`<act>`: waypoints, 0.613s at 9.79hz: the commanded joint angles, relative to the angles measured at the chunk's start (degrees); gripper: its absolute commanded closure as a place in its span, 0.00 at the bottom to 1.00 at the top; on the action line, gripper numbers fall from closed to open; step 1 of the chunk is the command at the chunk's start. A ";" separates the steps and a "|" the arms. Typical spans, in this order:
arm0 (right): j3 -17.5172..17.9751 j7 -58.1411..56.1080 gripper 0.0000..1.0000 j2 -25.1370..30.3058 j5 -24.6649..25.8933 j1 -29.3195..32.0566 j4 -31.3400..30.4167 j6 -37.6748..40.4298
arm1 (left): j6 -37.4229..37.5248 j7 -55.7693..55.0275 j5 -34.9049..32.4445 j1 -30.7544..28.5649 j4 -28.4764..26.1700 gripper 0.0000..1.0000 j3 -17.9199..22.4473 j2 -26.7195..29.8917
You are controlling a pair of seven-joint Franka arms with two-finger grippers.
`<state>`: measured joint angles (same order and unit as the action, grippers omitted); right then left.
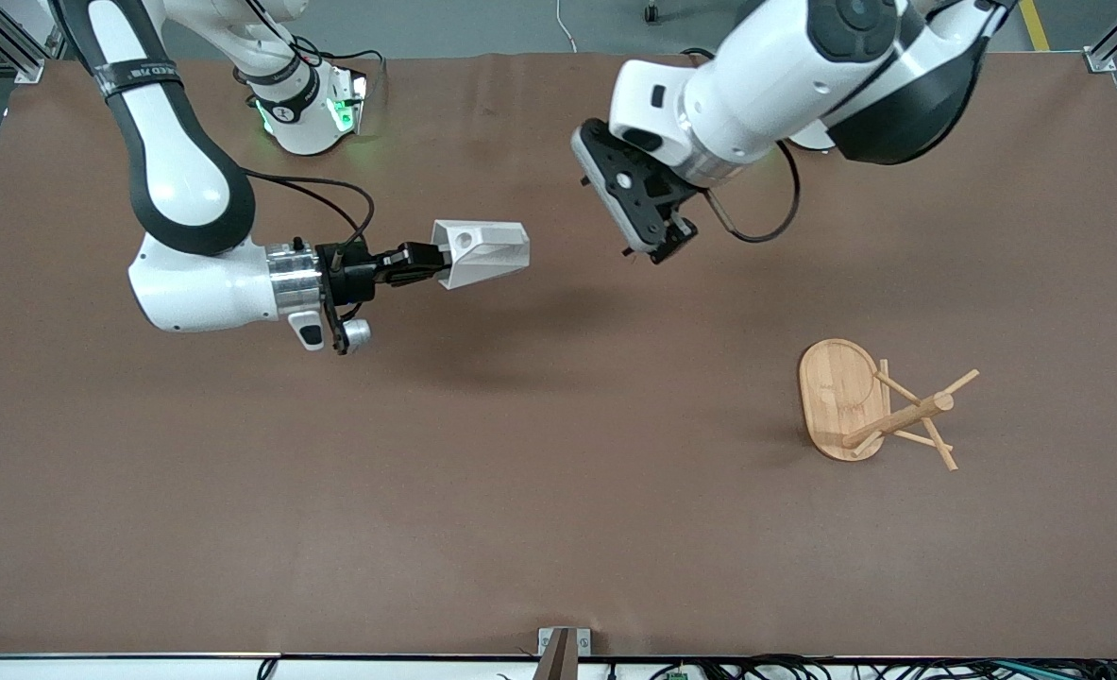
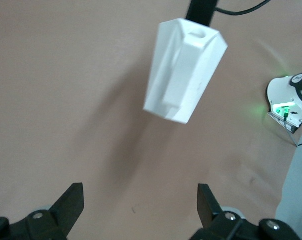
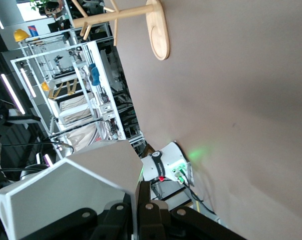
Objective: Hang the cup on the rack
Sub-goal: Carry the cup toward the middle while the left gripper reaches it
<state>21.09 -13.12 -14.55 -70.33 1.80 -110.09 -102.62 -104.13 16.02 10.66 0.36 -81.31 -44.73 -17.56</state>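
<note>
- The right arm's hand (image 1: 423,262) is clenched on the small white faceted cup (image 1: 479,252) with a blocky handle pierced by a round hole, holding it in the air over the brown bench (image 1: 331,491) toward the right arm's end.
- The cup lies roughly level, its wider end turned toward the right arm's end of the bench; in the right wrist view its white body (image 3: 70,197) sits against the black fingers (image 3: 145,212).
- The left arm's hand (image 1: 657,247) hangs over the middle of the bench, released, its two dark fingers (image 2: 70,202) spread with nothing between them; the cup (image 2: 183,70) shows farther off in its wrist view.
- The light bamboo rack (image 1: 874,408), with an oval flat base, a central post and thin angled pegs, stands on the bench toward the left arm's end, nearer the front camera than both hands and well apart from the cup.
</note>
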 commanded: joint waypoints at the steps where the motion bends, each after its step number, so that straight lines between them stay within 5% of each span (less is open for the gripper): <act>1: 3.07 -0.41 1.00 1.01 -5.24 1.19 -1.97 0.05 | 0.07 -0.37 -0.38 3.31 -0.60 0.00 -0.09 -0.37; 6: 4.05 -0.41 0.99 1.88 -8.07 1.19 -2.76 0.84 | -0.10 -2.05 -5.65 7.11 -0.69 0.00 -0.09 -1.07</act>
<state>24.15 -13.10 -14.54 -76.37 1.81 -111.19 -102.23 -104.13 14.22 6.96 7.17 -81.10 -44.88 -17.53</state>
